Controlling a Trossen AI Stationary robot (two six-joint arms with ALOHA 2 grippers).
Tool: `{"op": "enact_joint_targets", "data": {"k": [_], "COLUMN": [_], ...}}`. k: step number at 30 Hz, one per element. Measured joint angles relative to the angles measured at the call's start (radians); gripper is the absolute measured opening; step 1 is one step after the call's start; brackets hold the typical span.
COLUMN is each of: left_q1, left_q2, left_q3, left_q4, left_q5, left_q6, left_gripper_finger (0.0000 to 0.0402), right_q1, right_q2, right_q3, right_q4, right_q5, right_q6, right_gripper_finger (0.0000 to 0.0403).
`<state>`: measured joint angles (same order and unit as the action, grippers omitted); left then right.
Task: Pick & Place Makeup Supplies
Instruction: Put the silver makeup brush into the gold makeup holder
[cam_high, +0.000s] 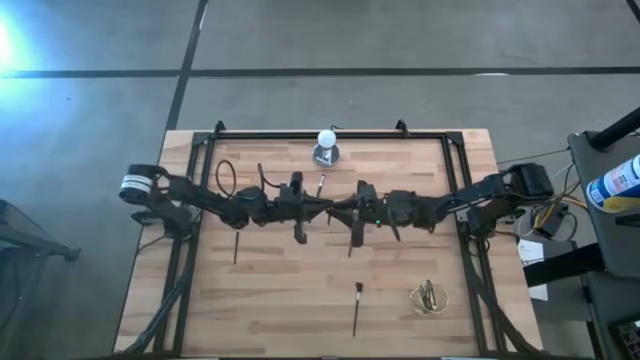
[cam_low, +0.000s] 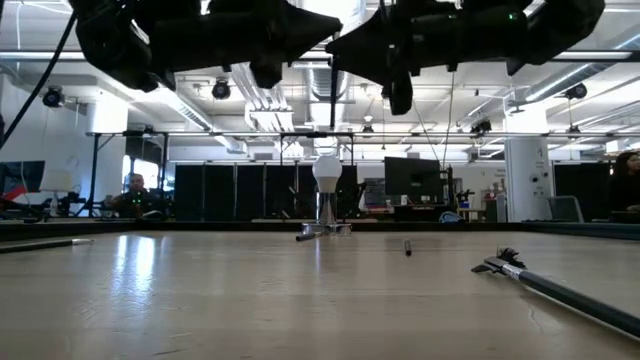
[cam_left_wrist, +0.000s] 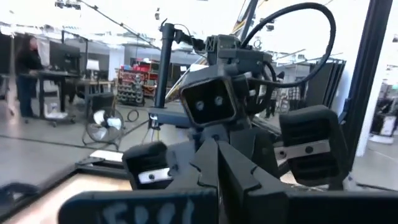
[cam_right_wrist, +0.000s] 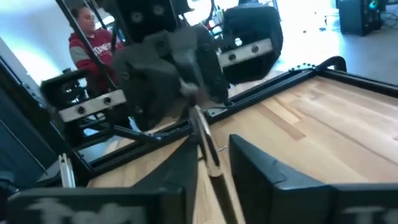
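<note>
– Closest to us, a long dark brush (cam_low: 572, 294) lies flat on the bench (cam_high: 260, 300), out on the front part. Nobody's touching it.

– And the one they're working on?

– That thin silvery brush (cam_right_wrist: 209, 148) is up in the air over the middle of the bench, between the two arms. The right gripper (cam_right_wrist: 211, 180) has its fingers on either side of it, apart, with a sliver of wood showing past the handle, so it isn't clamped. The left gripper (cam_high: 312, 208) is closed, nose to nose with the right, and the brush runs up to it. Whether it actually pinches the far end, I can't tell.

– A handover, then?

– Looks like one, I'd say.

– How much is done?

– Some. A little cluster of brushes (cam_high: 428, 297) sits together near the right front corner. What they rest in is too small to make out.

– And what's left?

– One brush (cam_high: 321, 185) beside the white ball (cam_high: 326, 139) at the back, another (cam_high: 237, 246) over on the left, plus the front one. I'd call it partway, with several to go.
</note>
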<state>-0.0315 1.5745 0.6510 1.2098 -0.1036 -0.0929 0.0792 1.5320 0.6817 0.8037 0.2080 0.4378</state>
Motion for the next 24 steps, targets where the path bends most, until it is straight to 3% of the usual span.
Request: {"op": "enact_joint_targets", "data": {"k": [4,12,17,24], "left_q1": [0.024,0.035,0.051,0.061], "left_q2": [-0.045,-0.194,-0.306,-0.384], "left_q3": [-0.021,-0.107,-0.219,-0.34], "left_q4": [-0.064,-0.166,-0.169,-0.168], "left_q5": [0.023,0.039,0.037,0.028], "left_q6": [-0.116,-0.094,-0.085,-0.086], "left_gripper_finger": [0.001,0.0061,0.0076,0.0078], "right_q1": [0.014,0.088,0.177,0.326], "right_q2": [0.004,-0.062,-0.15,-0.248], "right_q3": [0.025,0.04,0.072,0.193], "right_q4": [-0.011,-0.131,-0.377,-0.85], "right_q5": [0.015,0.156,0.293,0.517], "right_q6": [-0.041,-0.055,0.004,0.194], "right_gripper_finger": [0.0025,0.0017,0.0015,0.0014]}}
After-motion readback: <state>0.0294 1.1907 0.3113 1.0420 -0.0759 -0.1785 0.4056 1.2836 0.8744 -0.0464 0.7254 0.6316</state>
